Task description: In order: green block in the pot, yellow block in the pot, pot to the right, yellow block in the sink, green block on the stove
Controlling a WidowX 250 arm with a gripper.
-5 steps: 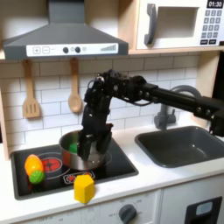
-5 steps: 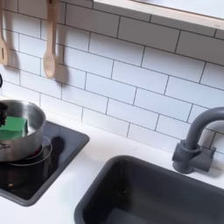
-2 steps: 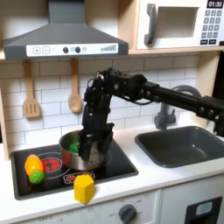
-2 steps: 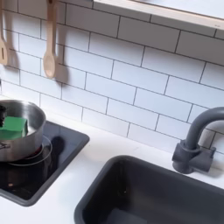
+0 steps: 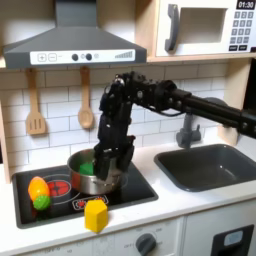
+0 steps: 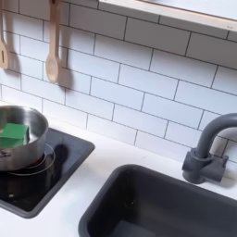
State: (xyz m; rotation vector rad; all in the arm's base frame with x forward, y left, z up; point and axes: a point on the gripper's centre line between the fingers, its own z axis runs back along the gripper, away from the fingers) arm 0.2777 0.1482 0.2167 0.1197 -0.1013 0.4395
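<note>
The silver pot [image 5: 80,181] stands on the stove [image 5: 135,188], over the burner on the first exterior view's right. The green block [image 5: 86,167] lies inside the pot, free of the fingers; the second exterior view also shows the green block [image 6: 13,135] on the floor of the pot [image 6: 38,127]. My gripper [image 5: 108,170] hangs open just above the pot's right half, pointing down. The yellow block [image 5: 95,214] stands at the stove's front edge, in front of the pot. The dark grey sink [image 5: 205,166] lies to the right.
A lime-and-orange toy fruit [image 5: 38,191] rests on the stove's left burner. Wooden utensils [image 5: 86,102] hang on the tiled wall behind. The faucet [image 6: 209,148] stands behind the sink basin [image 6: 157,205]. White counter [image 6: 83,176] separates the stove [image 6: 37,180] from the sink.
My gripper has lifted up out of the pot and left the second exterior view's left edge. The green block stays on the pot's floor.
</note>
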